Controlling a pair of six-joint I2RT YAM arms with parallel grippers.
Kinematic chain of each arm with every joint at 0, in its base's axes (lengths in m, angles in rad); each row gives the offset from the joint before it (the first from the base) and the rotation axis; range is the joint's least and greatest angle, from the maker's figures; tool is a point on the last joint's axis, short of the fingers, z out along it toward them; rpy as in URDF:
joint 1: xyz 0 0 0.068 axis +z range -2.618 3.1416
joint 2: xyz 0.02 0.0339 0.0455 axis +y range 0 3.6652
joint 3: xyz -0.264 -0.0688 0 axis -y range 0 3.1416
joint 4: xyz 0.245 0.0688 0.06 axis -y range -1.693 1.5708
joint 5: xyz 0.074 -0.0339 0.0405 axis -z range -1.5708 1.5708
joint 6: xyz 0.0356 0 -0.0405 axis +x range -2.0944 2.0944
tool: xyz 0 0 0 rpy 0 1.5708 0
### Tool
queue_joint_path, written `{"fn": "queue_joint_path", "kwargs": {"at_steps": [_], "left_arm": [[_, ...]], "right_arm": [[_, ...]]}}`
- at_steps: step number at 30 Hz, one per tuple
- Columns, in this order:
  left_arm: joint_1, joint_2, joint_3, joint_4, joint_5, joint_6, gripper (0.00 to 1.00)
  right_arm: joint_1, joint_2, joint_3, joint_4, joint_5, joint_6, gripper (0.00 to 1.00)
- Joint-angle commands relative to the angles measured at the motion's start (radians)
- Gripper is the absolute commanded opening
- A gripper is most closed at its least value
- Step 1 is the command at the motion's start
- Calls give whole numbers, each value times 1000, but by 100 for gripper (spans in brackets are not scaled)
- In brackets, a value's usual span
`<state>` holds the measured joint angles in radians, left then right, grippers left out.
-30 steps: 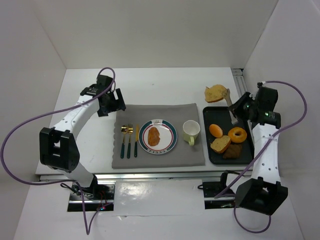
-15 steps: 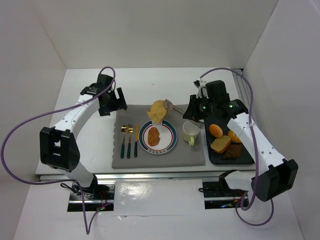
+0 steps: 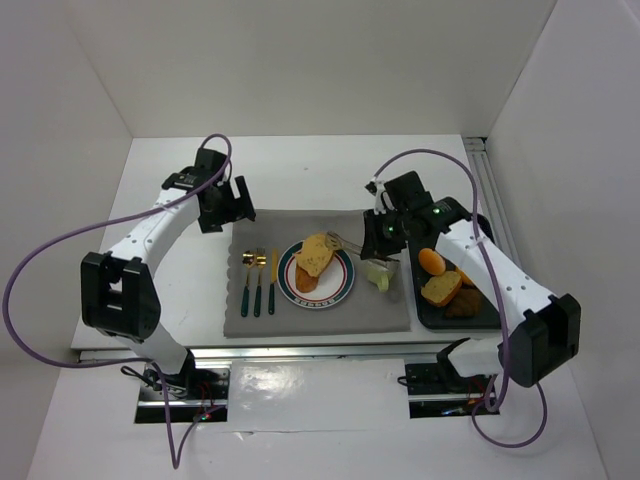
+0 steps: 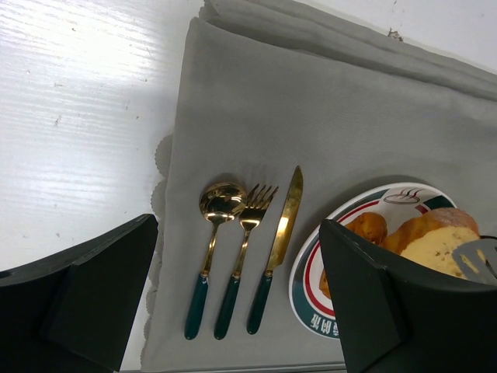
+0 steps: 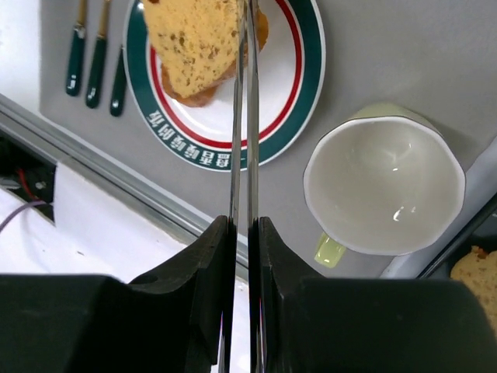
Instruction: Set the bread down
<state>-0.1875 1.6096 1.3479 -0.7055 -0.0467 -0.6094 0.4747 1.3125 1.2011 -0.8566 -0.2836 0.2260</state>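
Clamping the metal tongs [image 5: 242, 116], your right gripper [image 5: 242, 225] has its jaws pressed together on the two blades. The tong tips hold the bread slice [image 5: 194, 39] over the plate [image 5: 303, 85], overlapping a browner piece [image 4: 366, 228] lying there. A pale cup [image 5: 384, 183] stands just beside. Your left gripper [image 4: 237, 229] hangs open-jawed above the grey mat [image 4: 326, 101].

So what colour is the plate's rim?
Green with a red ring; the plate shows best from right wrist.
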Motion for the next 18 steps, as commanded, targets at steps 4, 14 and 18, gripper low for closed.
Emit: {"fn": "queue_joint_path", "kwargs": {"at_steps": [4,14,18], "left_arm": [[0,15,25,8,11,-12,99],[0,15,25,8,11,-12,99],[0,15,25,8,11,-12,99]], "right_arm": [[38,22,20,-44,58,-25,51],[47,2,179,-32,220,5,62],[19,2,225,25,299,24,62]]}}
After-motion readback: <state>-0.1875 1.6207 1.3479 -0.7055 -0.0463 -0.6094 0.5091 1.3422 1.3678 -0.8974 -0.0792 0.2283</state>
